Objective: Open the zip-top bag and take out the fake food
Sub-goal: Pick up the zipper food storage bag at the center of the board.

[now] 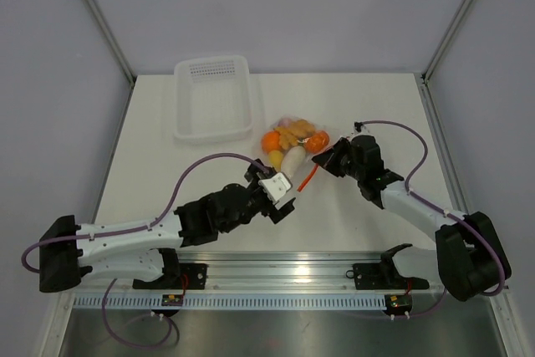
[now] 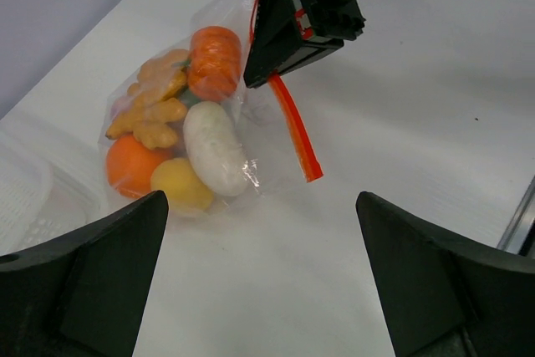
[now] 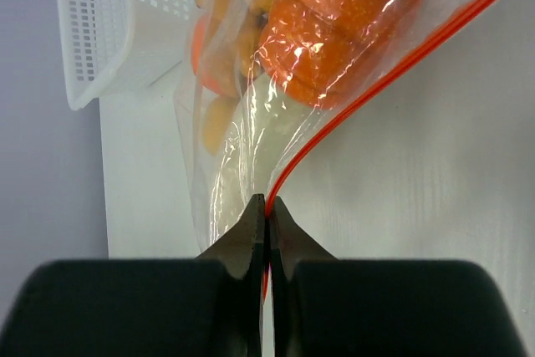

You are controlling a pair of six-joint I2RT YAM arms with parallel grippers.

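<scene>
At bottom centre of the right wrist view, the right gripper [image 3: 266,206] is closed tight, its jaws pinching the red-orange zipper strip [image 3: 378,79] of the zip-top bag [image 3: 242,123]. The strip runs from the pinch up to the upper right corner. Cannot tell whether the seal is parted. In the left wrist view a loose end of the strip hangs down-right below that gripper and ends above the table [image 2: 418,123].

The left gripper [image 2: 261,198] is wide open, holding nothing, with its fingers [image 2: 92,282] at lower left and lower right of frame. The bag lies above and left of the gap, apart from both fingers. In the top view the bag sits mid-frame, with the right gripper at its right side and the left gripper just below it.

The fake food [image 2: 213,148] is all inside the bag:
- two orange balls
- one white oblong piece
- one yellow round piece
- a cluster of knobbly yellow-tan pieces, count unclear

There is one bag. One white perforated basket [image 1: 214,64] sits upper left of centre in the top view, just beside the bag's upper left. Cannot tell whether they touch.
</scene>
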